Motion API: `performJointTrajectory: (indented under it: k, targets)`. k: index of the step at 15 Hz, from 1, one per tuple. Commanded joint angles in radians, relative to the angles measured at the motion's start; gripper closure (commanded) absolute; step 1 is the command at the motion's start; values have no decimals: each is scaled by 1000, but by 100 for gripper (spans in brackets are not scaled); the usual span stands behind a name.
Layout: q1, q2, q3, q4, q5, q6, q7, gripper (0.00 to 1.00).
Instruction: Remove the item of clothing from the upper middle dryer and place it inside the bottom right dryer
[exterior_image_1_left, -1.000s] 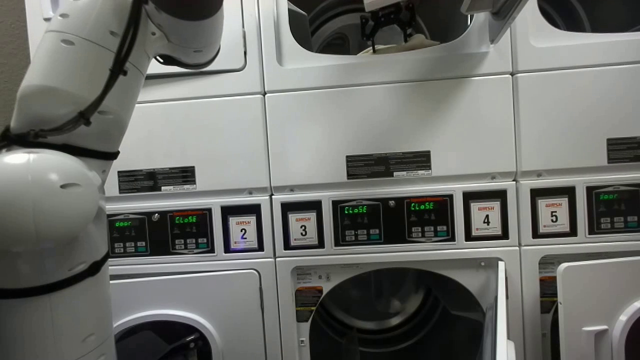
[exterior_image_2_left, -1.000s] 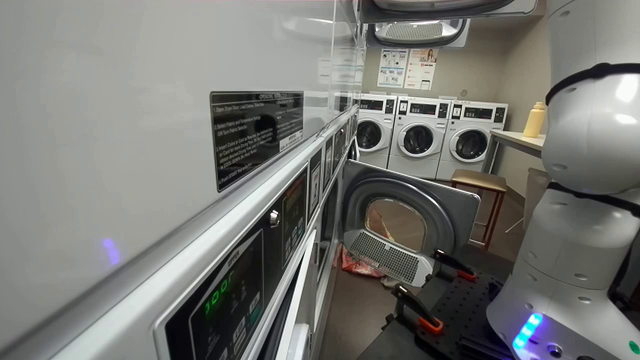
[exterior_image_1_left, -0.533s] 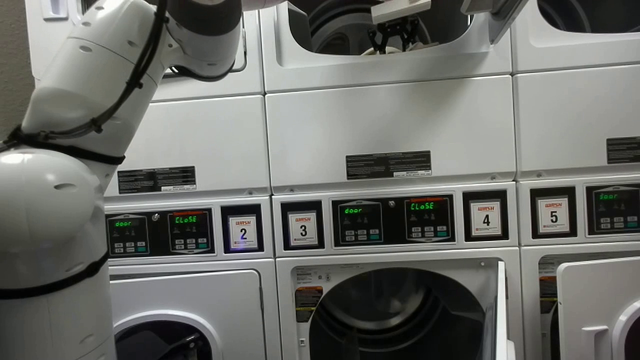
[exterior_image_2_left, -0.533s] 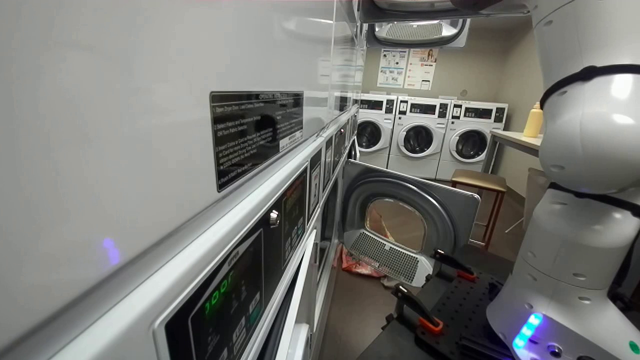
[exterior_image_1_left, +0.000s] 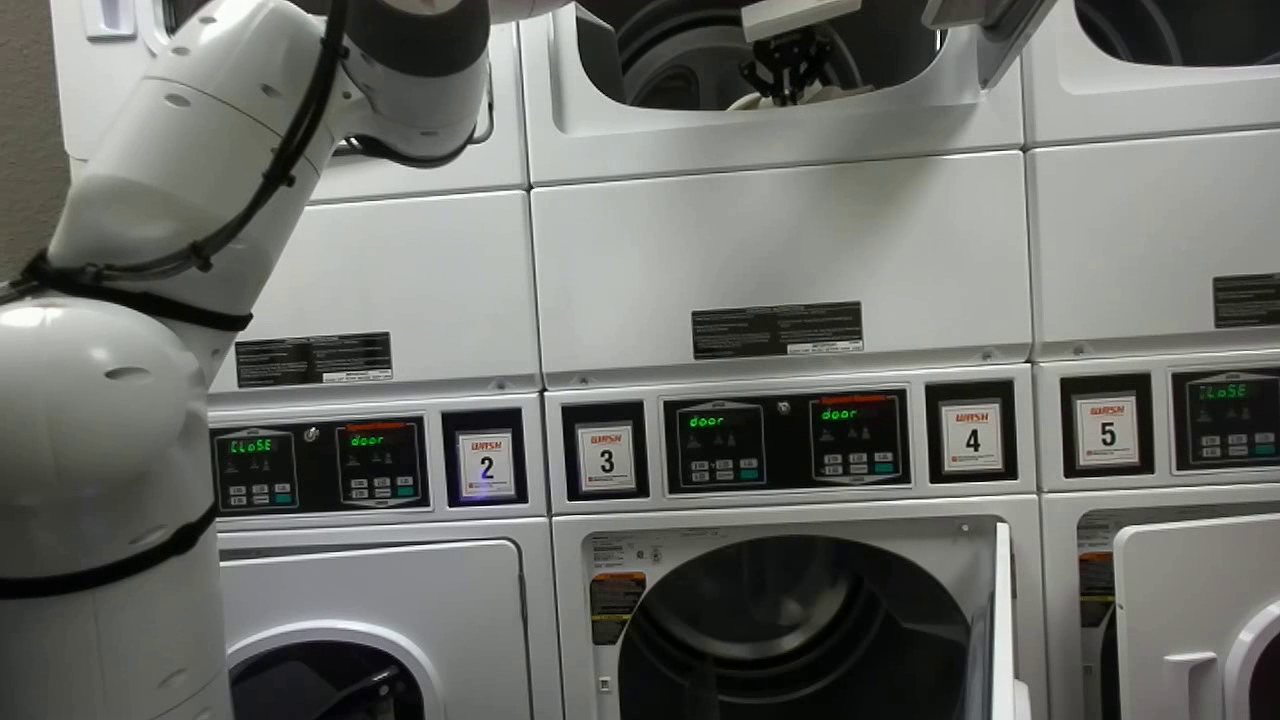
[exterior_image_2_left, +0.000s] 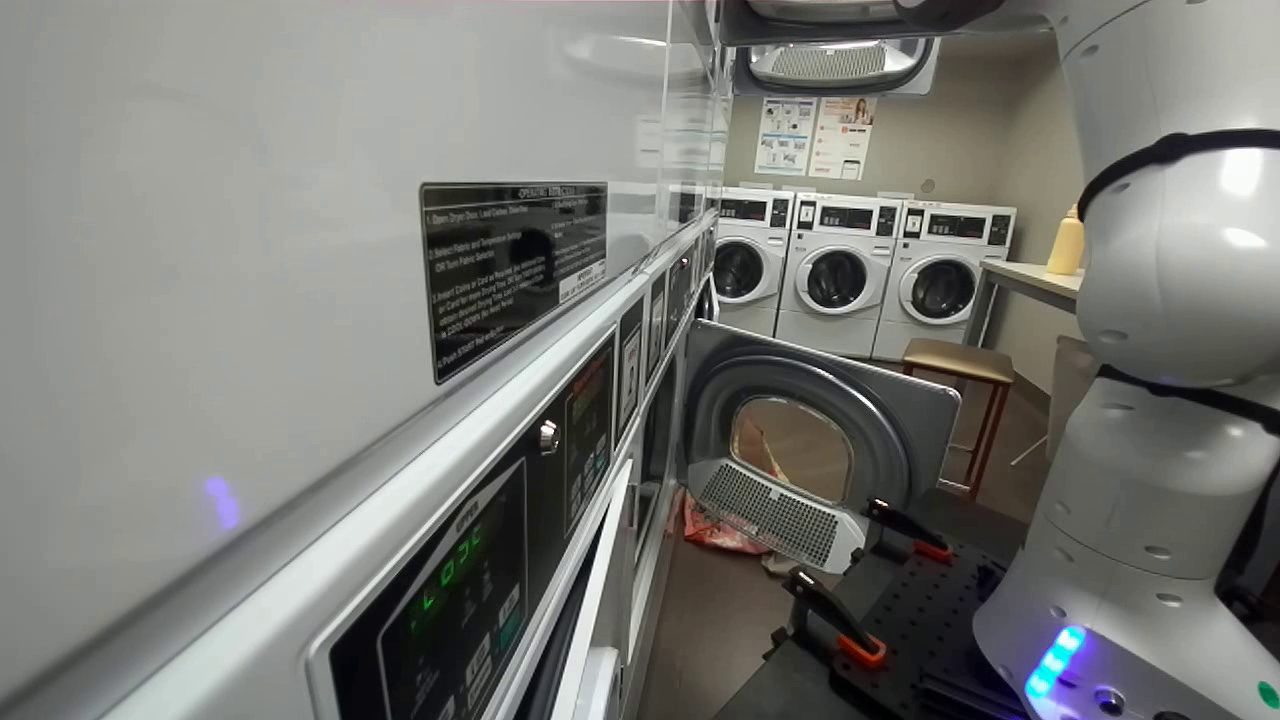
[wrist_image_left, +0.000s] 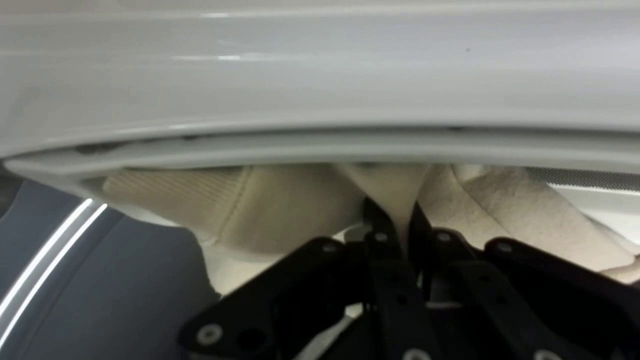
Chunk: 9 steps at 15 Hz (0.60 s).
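Observation:
The item of clothing (wrist_image_left: 290, 210), pale beige fabric with a ribbed edge, lies just behind the white lip of the upper middle dryer (wrist_image_left: 320, 90). My gripper (wrist_image_left: 400, 220) is shut on it, a pinched fold running between the two black fingers. In an exterior view the gripper (exterior_image_1_left: 788, 95) reaches into the upper middle dryer's opening, low by the rim, and only a strip of the clothing (exterior_image_1_left: 840, 93) shows beside it. The bottom right dryer's door (exterior_image_1_left: 1170, 590) stands partly open at the edge of that view; its drum is mostly hidden.
Below, the bottom middle dryer (exterior_image_1_left: 800, 510) has its door (exterior_image_1_left: 1003, 620) swung wide. A raised upper door panel (exterior_image_1_left: 1010, 40) sticks out right of the gripper. A red bag-like item (exterior_image_2_left: 720, 535) lies on the floor near the black mounting plate (exterior_image_2_left: 900, 620).
The arm has shifted right in an exterior view, carrying the gripper slightly down. Its jaws, wide apart a second ago, have come together on the clothing.

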Motion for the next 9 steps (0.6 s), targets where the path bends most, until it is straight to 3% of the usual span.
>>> performJointTrajectory:
  k: [1, 9]
  targets:
    - [-5, 10, -14, 49, -35, -69, 28, 93]
    - [-17, -71, -52, 86, -133, -216, 72, 93]
